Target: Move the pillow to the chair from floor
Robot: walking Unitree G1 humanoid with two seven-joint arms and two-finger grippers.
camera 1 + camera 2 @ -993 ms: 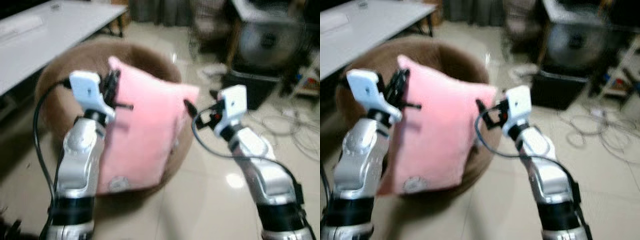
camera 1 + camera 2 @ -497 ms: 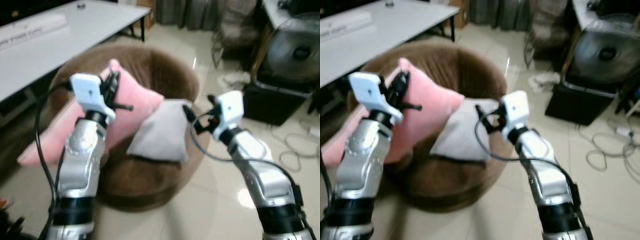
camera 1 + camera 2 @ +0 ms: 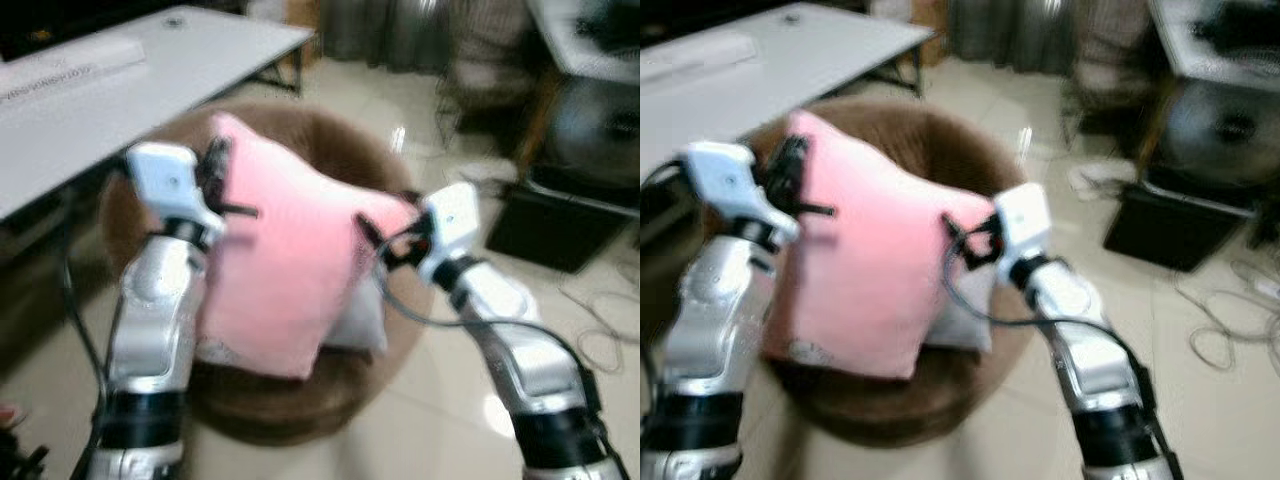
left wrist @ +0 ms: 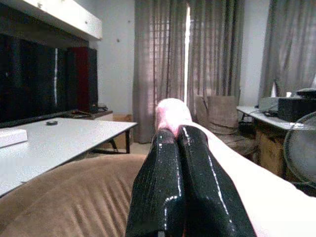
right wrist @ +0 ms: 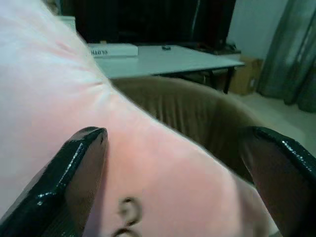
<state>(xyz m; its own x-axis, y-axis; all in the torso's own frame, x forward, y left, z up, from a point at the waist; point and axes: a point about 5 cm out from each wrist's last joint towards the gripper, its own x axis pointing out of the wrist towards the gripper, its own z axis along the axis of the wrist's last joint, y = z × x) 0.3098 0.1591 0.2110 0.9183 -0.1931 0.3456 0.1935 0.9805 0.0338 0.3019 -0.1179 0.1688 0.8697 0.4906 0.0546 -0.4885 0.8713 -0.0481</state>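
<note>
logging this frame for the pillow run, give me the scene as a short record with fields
pillow: pink pillow, held up over the chair's seat
chair: round brown chair
also on seat: grey cushion, partly behind the pink pillow
left claw: left claw, shut on the pink pillow's upper corner
right claw: right claw, open, at the pink pillow's right edge
beside chair: white table

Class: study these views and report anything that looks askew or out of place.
The pink pillow stands tilted on edge over the round brown chair, not lying flat; the left gripper pinches its corner. Loose cables sprawl on the floor.
</note>
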